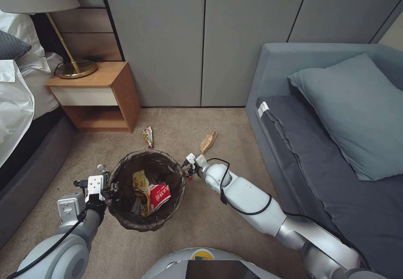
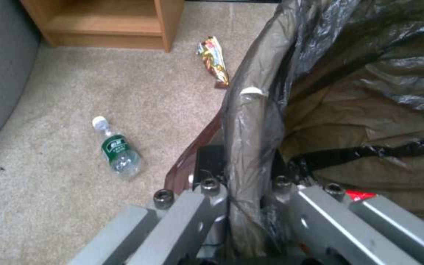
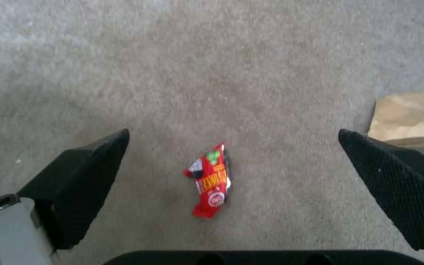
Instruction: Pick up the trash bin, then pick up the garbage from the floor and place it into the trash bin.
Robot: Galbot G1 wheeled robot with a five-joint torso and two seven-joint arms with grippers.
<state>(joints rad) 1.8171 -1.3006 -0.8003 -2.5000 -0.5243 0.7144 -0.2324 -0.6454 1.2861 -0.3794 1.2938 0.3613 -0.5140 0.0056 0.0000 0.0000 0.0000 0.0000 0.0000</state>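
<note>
Left gripper (image 1: 110, 189): clamped on bin (image 1: 126, 219) rim.
Right gripper (image 3: 232, 184): spread wide, empty, above red packet (image 3: 211, 180) on floor (image 3: 212, 73) beside bin.

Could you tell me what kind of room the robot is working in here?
Most likely a bedroom or hotel room: a bed with white bedding, a wooden nightstand carrying a brass lamp, and a grey sofa on carpet.
</note>
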